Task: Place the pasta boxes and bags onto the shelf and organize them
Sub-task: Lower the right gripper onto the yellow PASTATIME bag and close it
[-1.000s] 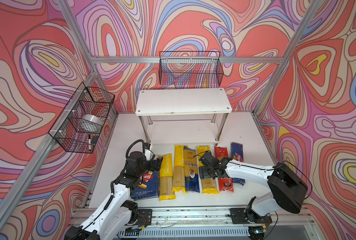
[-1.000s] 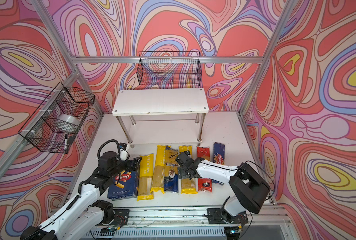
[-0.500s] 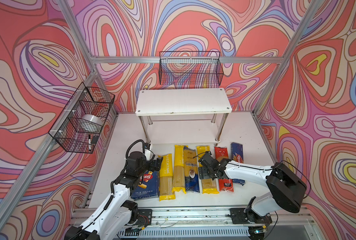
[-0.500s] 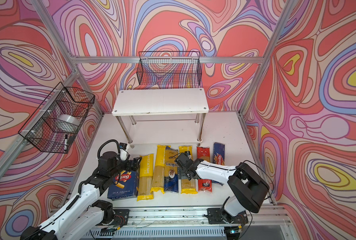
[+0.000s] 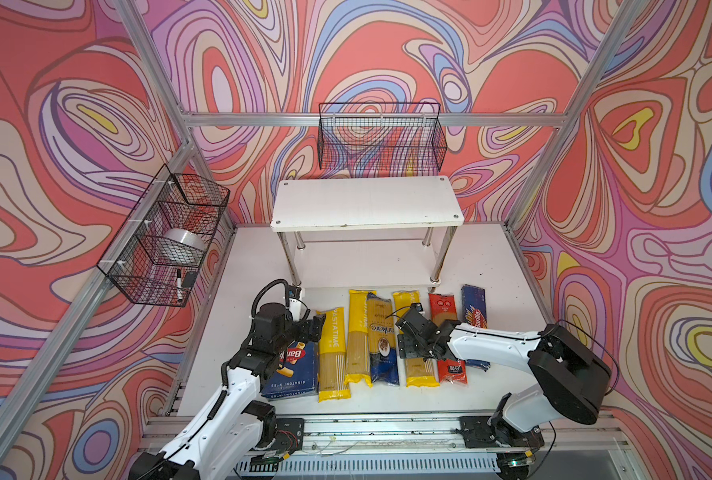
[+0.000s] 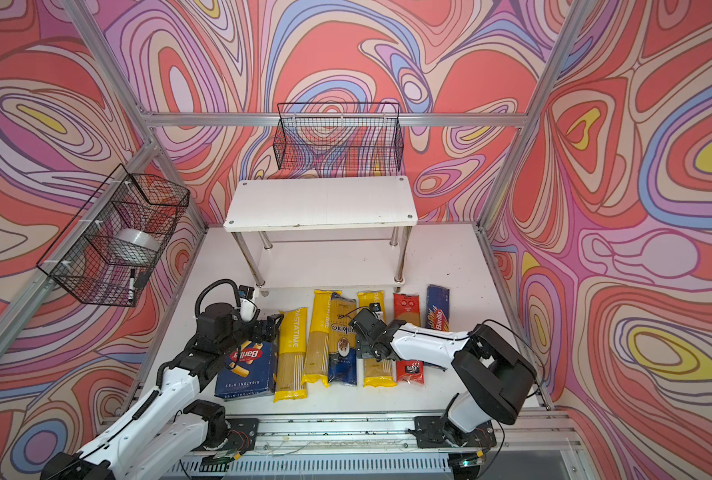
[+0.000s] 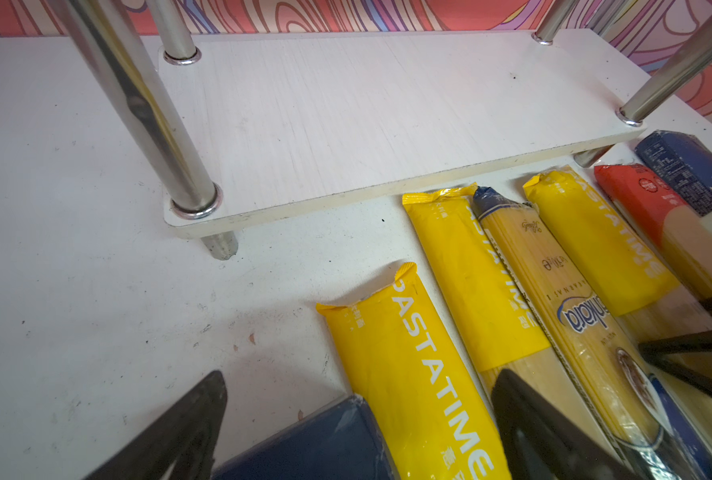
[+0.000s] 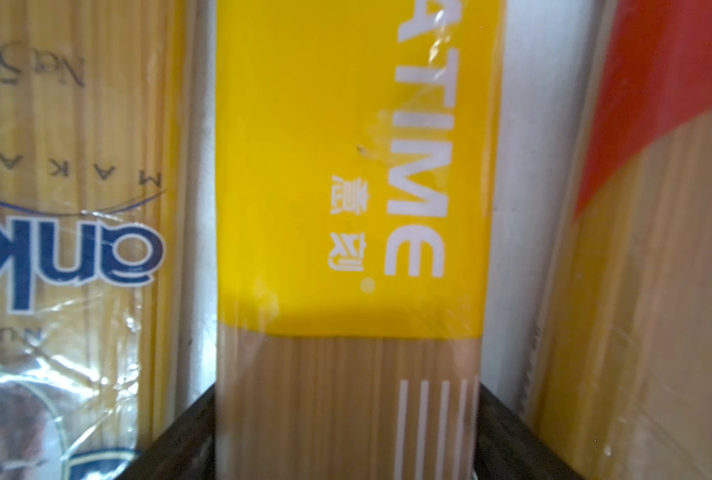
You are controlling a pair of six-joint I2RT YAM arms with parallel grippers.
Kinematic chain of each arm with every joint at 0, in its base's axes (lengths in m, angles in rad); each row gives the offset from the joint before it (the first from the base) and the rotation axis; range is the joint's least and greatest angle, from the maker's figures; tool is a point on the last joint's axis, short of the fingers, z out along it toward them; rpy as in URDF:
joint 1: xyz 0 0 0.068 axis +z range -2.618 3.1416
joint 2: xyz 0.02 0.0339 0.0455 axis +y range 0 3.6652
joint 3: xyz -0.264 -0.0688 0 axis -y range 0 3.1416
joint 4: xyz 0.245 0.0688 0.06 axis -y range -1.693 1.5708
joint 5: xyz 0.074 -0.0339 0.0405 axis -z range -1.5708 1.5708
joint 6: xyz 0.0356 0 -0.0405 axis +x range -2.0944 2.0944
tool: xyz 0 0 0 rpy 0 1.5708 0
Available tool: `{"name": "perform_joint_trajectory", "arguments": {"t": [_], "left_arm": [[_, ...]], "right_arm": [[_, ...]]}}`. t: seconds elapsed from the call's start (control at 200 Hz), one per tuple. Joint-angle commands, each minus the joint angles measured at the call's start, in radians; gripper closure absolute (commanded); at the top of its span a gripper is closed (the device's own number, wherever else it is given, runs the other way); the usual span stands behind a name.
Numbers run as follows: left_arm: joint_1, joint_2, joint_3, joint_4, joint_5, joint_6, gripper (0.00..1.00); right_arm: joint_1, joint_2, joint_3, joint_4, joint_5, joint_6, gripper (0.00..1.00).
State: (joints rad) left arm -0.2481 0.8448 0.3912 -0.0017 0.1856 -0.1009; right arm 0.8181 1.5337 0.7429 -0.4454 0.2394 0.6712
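Scuffed tabletop [image 5: 491, 257] bears a long glossy bag [image 5: 332, 353].

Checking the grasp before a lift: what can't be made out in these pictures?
Whether the right gripper presses the yellow bag: right wrist view cuts its fingers off; both top views show only its body.
Narrow Barilla box, lower half: mostly under the right arm in both top views.
Dark item in side basket: too small in a top view.

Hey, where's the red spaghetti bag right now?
In both top views the red bag lies flat on the table, right of centre, between a yellow PASTATIME bag and the narrow blue Barilla box, just in front of the shelf.
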Motion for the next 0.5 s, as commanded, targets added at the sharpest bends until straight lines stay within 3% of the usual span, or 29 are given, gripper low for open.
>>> {"name": "perform_joint_trajectory", "arguments": {"t": [0.0, 0.15, 0.496], "left_arm": [[0.0, -0.015, 0.022, -0.009, -0.003, 0.01, 0.0], [0.0, -0.018, 0.02, -0.01, -0.008, 0.008, 0.0], [0.0, 0.011, 0.033, -0.012, -0.022, 0.002, 0.0]], "right_arm": [[0.001, 0.032, -0.004, -0.039, 0.006, -0.004, 0.17], [0.001, 0.055, -0.032, 0.021, -0.018, -0.017, 0.21], [0.001, 0.027, -0.063, 0.034, -0.017, 0.016, 0.42]]}}
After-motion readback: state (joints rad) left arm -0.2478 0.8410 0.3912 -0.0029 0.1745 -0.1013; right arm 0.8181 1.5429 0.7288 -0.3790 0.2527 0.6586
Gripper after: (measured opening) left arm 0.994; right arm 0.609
